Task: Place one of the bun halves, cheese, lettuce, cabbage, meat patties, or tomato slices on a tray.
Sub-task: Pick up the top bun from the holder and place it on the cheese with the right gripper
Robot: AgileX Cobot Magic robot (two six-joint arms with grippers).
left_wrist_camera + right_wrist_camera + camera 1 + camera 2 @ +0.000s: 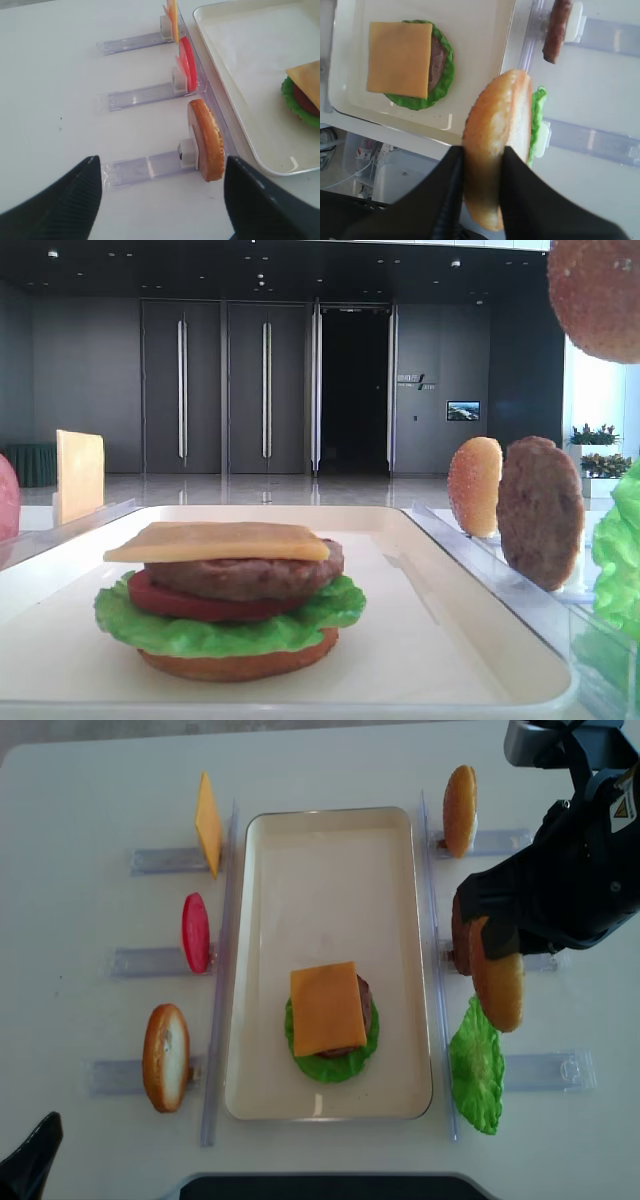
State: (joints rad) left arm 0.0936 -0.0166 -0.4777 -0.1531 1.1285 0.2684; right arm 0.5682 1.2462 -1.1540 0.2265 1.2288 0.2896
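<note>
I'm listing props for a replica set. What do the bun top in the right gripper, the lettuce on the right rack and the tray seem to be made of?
Bun top: likely foam or soft plastic, matte, with an unnaturally even tan.
Lettuce: probably moulded plastic; glossy, uniform green.
Tray: seemingly smooth cream plastic, with faint sheen along the rim.

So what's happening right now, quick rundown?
Right tool shut on bun top, right of the tray. Left tool open, empty. Stack topped with cheese; nothing blocks it.
</note>
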